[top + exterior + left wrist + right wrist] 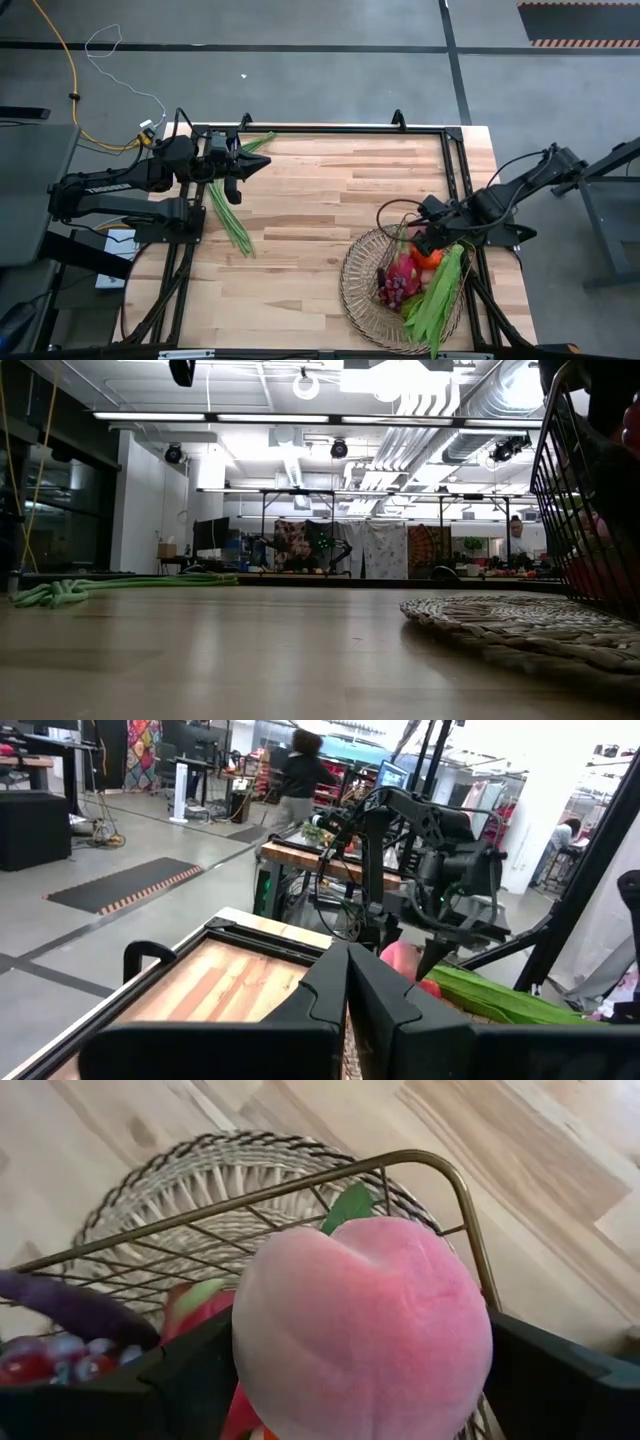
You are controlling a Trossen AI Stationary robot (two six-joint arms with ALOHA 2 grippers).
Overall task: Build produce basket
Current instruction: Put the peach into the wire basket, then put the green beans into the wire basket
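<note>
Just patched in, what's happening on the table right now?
The right gripper is over the basket at the table's right side, its jaws wide around a pink peach above the rim. The basket already holds a dragon fruit, grapes and a broad-leaved green vegetable. The left gripper waits shut at the far left, beside a green bean bunch on the wood.

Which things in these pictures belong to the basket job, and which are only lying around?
Belong to the job:
- basket
- peach between the open right gripper fingers
- dragon fruit, grapes, broad-leaved green vegetable in the basket
- green beans on the table, near the shut left gripper

Lying about:
- yellow cable on the floor
- white cord on the floor
</note>
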